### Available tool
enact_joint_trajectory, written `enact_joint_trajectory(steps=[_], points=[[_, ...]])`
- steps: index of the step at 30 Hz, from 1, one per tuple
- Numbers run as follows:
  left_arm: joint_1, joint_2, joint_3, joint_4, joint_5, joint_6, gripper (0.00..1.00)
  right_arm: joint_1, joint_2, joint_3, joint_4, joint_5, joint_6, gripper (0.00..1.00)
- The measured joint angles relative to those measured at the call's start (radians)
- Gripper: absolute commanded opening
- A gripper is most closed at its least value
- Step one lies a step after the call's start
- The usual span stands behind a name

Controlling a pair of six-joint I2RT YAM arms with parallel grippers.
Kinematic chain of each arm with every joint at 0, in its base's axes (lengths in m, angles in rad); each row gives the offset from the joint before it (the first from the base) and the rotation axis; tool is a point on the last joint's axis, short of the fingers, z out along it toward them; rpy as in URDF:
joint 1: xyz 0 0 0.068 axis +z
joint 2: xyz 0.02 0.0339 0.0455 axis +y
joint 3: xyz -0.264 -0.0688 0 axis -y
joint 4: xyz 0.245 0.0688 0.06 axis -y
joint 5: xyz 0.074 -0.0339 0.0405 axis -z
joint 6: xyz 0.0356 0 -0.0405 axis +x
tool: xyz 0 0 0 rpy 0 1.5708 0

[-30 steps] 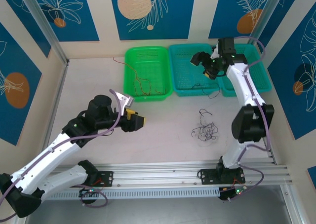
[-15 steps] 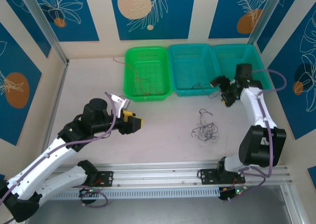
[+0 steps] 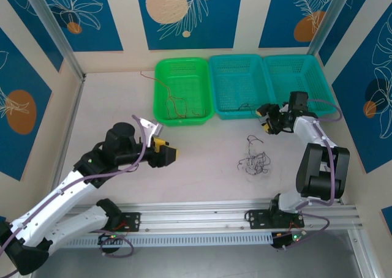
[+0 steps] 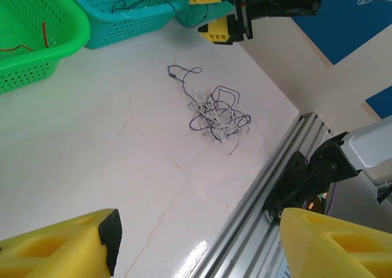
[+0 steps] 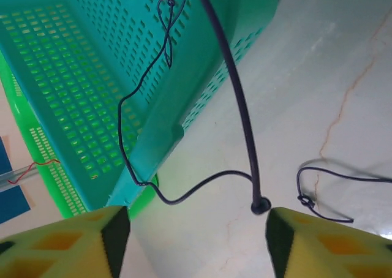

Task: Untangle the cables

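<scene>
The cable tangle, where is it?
In the top view, the cable tangle lies on the table, right of centre, in front of the middle teal basket.

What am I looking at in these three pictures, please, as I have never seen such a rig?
These are two robot arms bolted at the near edge of a table. The wide picture comes from a fixed camera above and behind them; the other two come from a camera on each wrist, so the yellow blocks are that arm's own fingers. On the table lies a tangle of thin black and whitish cables. At the back stand a green basket holding red cables, a middle teal basket and a right teal basket. A black cable hangs over the middle one's edge. The left gripper hovers open; the right gripper sits by that black cable, jaws apart. Neither seems to hold anything.
</scene>
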Motion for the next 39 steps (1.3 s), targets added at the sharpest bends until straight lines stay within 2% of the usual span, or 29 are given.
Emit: enact_joint_trajectory(steps=[2, 7, 11, 14, 16, 22, 28, 35, 36, 39], points=[[0.0, -0.002, -0.003, 0.0, 0.0, 0.0, 0.71, 0.0, 0.0, 0.0, 0.008, 0.015, -0.003, 0.17], [0.0, -0.001, -0.003, 0.001, 0.0, 0.001, 0.74, 0.0, -0.011, 0.001, 0.001, 0.05, -0.036, 0.0], [0.0, -0.001, -0.003, 0.005, 0.007, 0.003, 0.77, 0.0, -0.065, 0.006, -0.025, 0.066, -0.068, 0.0], [0.0, -0.001, -0.003, 0.016, 0.008, 0.003, 0.81, 0.0, -0.108, 0.035, -0.052, 0.077, -0.089, 0.21], [0.0, -0.001, -0.003, 0.02, 0.009, 0.002, 0.83, 0.0, -0.13, 0.044, -0.058, 0.1, -0.103, 0.28], [0.0, -0.005, -0.003, 0.019, 0.011, 0.001, 0.86, -0.022, -0.135, 0.032, -0.059, 0.128, -0.134, 0.36], [0.0, -0.014, -0.003, 0.019, 0.011, 0.0, 0.87, -0.035, -0.089, 0.005, -0.014, 0.138, -0.165, 0.35], [0.0, -0.014, -0.003, 0.019, 0.011, 0.0, 0.87, -0.04, -0.011, 0.005, 0.038, 0.133, -0.183, 0.26], [0.0, -0.014, -0.003, 0.019, 0.011, 0.0, 0.87, -0.04, -0.003, 0.006, 0.042, 0.132, -0.185, 0.24], [0.0, -0.014, -0.003, 0.019, 0.011, 0.0, 0.88, -0.04, 0.015, 0.006, 0.048, 0.127, -0.195, 0.1]])
